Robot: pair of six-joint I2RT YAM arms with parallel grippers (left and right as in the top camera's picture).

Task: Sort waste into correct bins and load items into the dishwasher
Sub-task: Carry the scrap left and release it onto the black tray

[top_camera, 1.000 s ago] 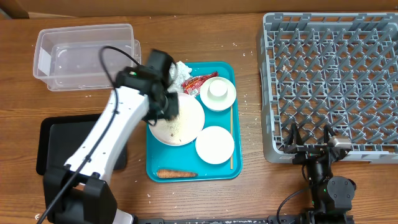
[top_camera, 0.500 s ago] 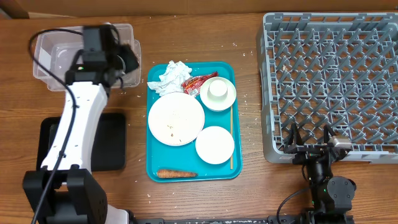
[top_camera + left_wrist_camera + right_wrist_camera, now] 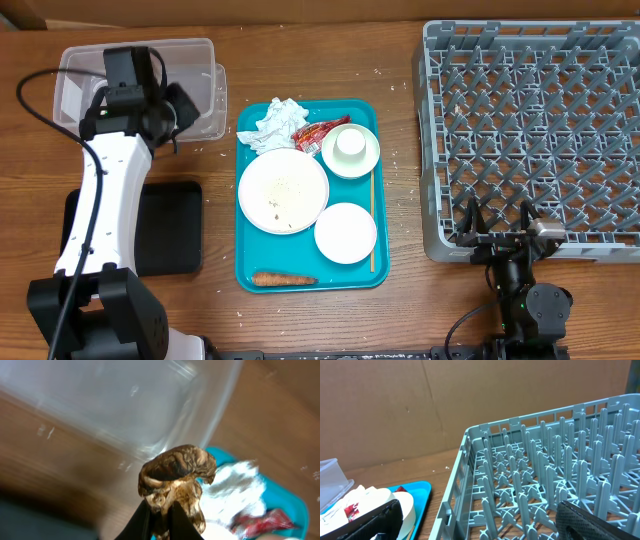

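Overhead, the left arm stretches from its base at the near left edge of the table [image 3: 415, 310] to the clear plastic tub [image 3: 140, 45]. Its wrist is bent rightward, so the left gripper [image 3: 176, 108] hangs over the tub's right end. The left wrist view shows this gripper clenched on the brown food lump [image 3: 176, 476]. The lump juts past the fingertips, long axis roughly in line with the fingers, broad end toward the tub. The right arm sits folded beside the grey dish rack [image 3: 530, 120], with the right gripper [image 3: 497, 222] spread wide, holding nothing.
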